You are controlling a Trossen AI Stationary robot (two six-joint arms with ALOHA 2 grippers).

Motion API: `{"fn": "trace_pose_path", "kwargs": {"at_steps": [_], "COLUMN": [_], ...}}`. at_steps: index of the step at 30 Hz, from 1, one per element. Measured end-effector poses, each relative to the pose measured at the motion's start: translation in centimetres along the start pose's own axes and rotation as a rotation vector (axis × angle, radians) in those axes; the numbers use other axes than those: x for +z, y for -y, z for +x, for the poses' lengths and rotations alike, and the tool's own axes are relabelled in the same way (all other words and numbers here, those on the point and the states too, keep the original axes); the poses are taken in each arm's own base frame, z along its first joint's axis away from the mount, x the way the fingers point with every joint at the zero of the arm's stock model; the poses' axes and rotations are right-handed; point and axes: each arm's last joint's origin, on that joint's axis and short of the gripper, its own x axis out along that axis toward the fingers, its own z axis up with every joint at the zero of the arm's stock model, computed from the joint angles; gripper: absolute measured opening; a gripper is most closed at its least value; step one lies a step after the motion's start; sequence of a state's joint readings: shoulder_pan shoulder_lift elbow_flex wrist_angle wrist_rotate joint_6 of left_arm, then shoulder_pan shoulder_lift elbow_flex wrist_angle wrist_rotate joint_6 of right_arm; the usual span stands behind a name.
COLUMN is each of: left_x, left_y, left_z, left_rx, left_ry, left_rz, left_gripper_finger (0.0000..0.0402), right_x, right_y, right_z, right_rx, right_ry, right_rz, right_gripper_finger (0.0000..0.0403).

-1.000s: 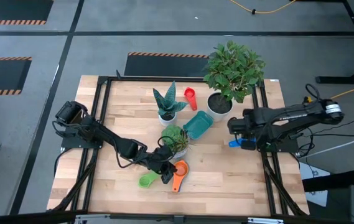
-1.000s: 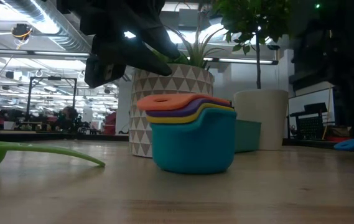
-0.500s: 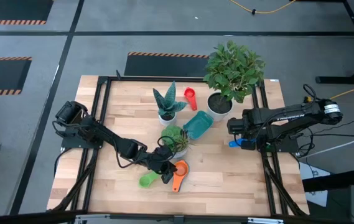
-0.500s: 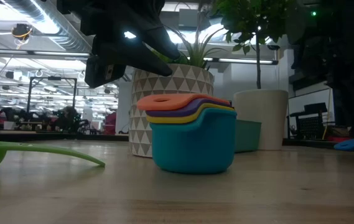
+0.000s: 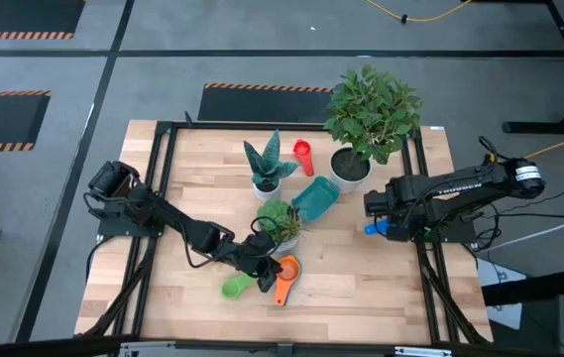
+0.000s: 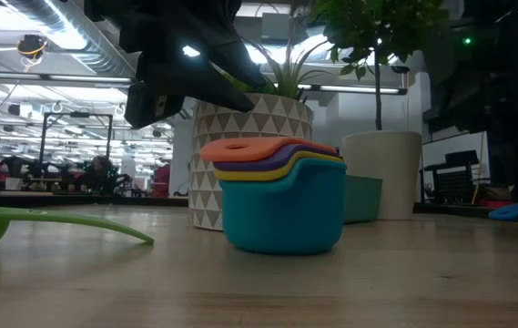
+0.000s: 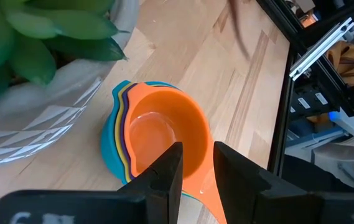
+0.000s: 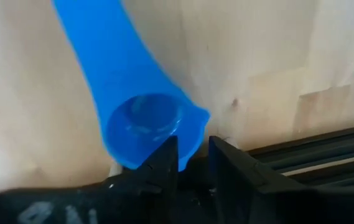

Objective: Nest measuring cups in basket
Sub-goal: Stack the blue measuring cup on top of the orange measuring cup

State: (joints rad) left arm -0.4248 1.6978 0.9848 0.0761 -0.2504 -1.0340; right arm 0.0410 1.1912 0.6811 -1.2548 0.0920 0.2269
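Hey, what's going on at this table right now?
A two-armed robot is sorting measuring cups among potted plants. The left claw hovers above a stack with the orange cup on top, its fingers nearly together and holding nothing. The right claw is down by the blue cup at the right edge of the table. A green cup and a red cup lie loose, and the teal basket sits mid-table.
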Motion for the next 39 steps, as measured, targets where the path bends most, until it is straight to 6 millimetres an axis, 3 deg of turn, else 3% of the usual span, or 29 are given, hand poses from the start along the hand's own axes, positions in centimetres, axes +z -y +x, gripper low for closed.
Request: {"fn": "trace_pose_path", "kwargs": {"at_steps": [17, 39], "left_x": [0.0, 0.0], "left_y": [0.0, 0.0], "left_z": [0.0, 0.0], "left_rx": [0.0, 0.0], "left_ry": [0.0, 0.0], "left_rz": [-0.001, -0.001], "left_gripper_finger": [0.0082, 0.0082], "right_x": [1.1, 2.5], "right_y": [1.2, 0.8], "right_z": [1.0, 3.0], "right_rx": [-0.022, -0.029], "right_ry": [-0.064, -0.218], "right_rz": [0.084, 0.065], "right_gripper_finger": [0.0094, 0.0094]}}
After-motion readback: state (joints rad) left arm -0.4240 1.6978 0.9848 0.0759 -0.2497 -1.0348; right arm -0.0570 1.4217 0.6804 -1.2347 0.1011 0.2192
